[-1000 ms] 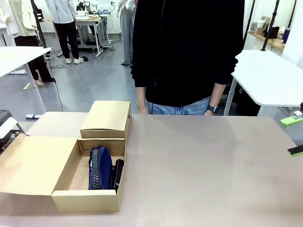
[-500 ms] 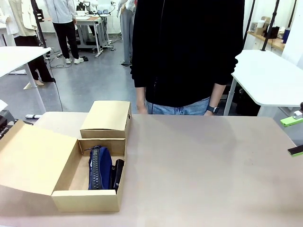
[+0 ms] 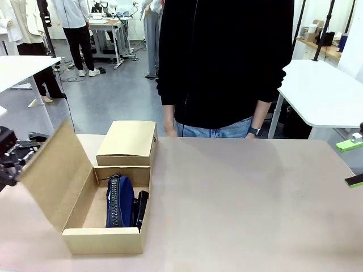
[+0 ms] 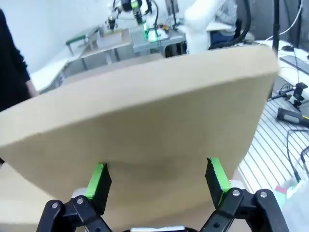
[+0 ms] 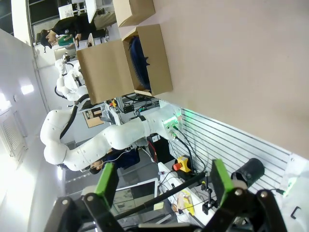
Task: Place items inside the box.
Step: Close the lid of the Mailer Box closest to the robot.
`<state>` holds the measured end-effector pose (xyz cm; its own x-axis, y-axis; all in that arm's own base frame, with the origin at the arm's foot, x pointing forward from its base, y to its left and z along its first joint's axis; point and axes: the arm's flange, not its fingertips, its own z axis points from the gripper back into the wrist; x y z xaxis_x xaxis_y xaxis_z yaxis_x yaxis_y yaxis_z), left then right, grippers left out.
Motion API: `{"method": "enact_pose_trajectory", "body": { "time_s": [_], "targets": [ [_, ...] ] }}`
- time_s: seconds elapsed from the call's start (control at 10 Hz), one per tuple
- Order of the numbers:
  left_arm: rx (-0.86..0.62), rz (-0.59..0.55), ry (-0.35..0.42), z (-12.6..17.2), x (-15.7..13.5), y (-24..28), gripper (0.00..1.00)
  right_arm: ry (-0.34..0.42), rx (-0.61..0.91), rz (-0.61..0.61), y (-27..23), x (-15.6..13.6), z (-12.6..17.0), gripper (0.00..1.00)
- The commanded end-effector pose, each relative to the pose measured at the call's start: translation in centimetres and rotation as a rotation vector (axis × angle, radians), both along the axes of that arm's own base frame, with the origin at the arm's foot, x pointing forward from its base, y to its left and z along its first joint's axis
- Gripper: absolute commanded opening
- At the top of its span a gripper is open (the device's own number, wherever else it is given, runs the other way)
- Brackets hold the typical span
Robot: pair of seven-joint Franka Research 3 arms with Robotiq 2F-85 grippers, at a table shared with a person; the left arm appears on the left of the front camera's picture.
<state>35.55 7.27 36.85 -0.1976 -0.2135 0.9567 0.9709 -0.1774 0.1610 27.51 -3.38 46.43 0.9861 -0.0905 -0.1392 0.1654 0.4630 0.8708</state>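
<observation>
From my station I saw the bench (image 3: 244, 192) as the biggest thing, tan and bare across its right half. A person (image 3: 224, 62) in a black top and jeans stood at its far edge, arms down at the sides.

At the near left of the bench sat the open box (image 3: 108, 218). Its lid (image 3: 54, 173) stood tilted up on the left side, leaning away from the opening. A second, shut box (image 3: 127, 141) lay just behind the open one, touching its far wall.

Inside the open box lay a navy pouch (image 3: 119, 201), lengthwise, with a black stapler (image 3: 140, 208) just beside it on the right, against the box wall.

The left hand (image 4: 157, 181) was behind the lid: in my left wrist view the cardboard's outer face rose right in front of the fingers (image 4: 99, 181), which were spread wide apart with nothing pinched between them. I could not tell whether the pads touched the lid.

The right hand (image 5: 159, 186) hung off the bench's right edge, its fingers parted wide and holding nothing; in the front view its green pads (image 3: 349, 145) showed at the frame's right edge.
</observation>
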Motion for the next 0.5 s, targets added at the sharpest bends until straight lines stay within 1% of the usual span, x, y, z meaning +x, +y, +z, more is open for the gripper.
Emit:
{"method": "enact_pose_trajectory", "body": {
  "time_s": [0.0,0.1,0.2,0.3,0.4],
  "targets": [
    [-0.050,0.021,-0.052,-1.8,-1.3,-4.0,1.00,0.004,0.021,-0.004,0.0,0.0,0.5,1.00],
    [-0.050,-0.020,-0.015,-2.1,-1.8,-7.3,1.00,0.004,0.021,-0.004,0.0,0.0,0.5,1.00],
    [-0.059,-0.059,0.037,-2.6,-2.3,-9.2,1.00,0.004,0.021,-0.004,0.0,0.0,0.5,1.00],
    [-0.021,-0.028,0.006,-3.5,-2.9,-11.4,1.00,0.004,0.021,-0.004,0.0,0.0,0.5,1.00],
    [0.006,-0.021,0.015,-4.2,-3.4,-12.7,1.00,0.004,0.021,-0.004,0.0,0.0,0.5,1.00]
  ]
}}
